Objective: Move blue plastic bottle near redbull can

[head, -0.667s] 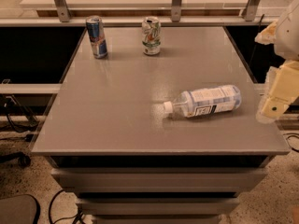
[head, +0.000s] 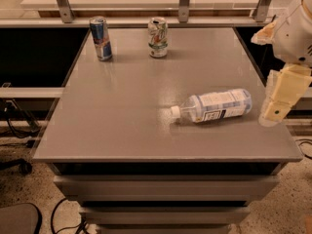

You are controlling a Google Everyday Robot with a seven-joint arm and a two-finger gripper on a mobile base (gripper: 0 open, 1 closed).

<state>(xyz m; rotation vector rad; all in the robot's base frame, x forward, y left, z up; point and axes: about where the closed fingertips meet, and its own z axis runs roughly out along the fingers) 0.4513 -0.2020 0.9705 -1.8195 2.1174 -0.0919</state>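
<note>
Grey tabletop holds the blue plastic bottle on its side at right, well apart from the redbull can at far left. The gripper hangs beside the bottle's base, fully open; best to grasp across the bottle's middle.

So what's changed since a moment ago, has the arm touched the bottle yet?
Barely anything. The gripper, by the right edge of the table beside the base of the blue plastic bottle, seems to have edged slightly left toward it, not touching. Nothing grasped or released. The bottle lies on its side as before, cap pointing left; the redbull can and white-and-green can stand unmoved at the back.
</note>
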